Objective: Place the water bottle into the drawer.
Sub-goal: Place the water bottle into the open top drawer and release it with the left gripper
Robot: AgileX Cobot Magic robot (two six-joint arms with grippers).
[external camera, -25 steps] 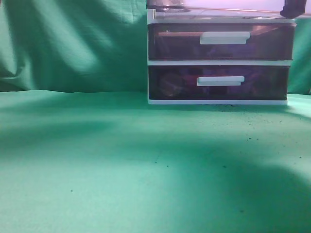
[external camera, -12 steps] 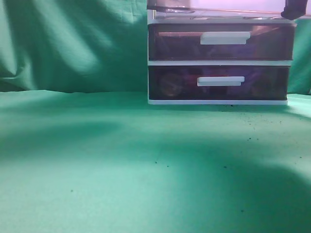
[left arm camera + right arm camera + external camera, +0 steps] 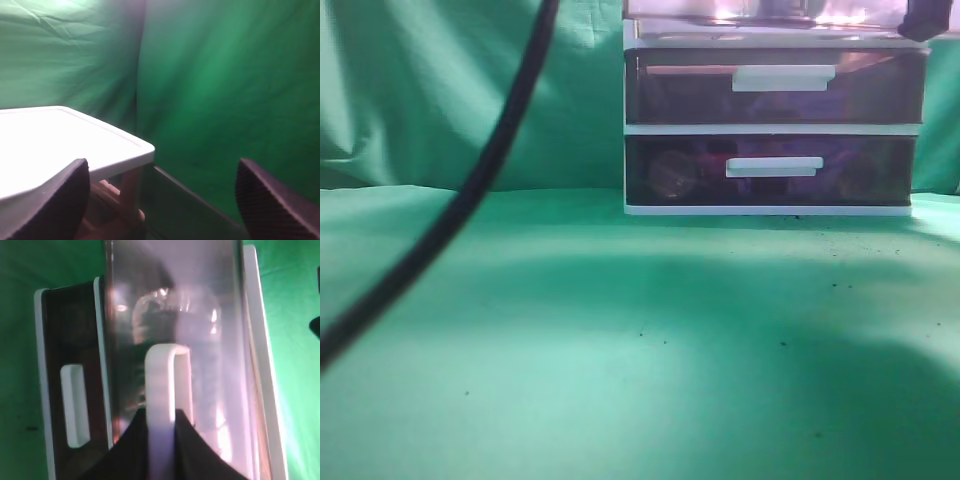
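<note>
Right gripper [image 3: 161,426] clamped on the white bar handle [image 3: 167,390] of the drawer [image 3: 175,315]; the water bottle [image 3: 192,340] lies inside, directly ahead of the gripper. Left gripper [image 3: 162,197] fingers spread apart, beside the unit's white top [image 3: 60,142]. No legible writing.

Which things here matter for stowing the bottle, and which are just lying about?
Job: clear plastic water bottle; top translucent purple-brown drawer; its white bar handle; right gripper, jaws around that handle.
Lying about: two lower drawers; black cable; green cloth; open left gripper.
</note>
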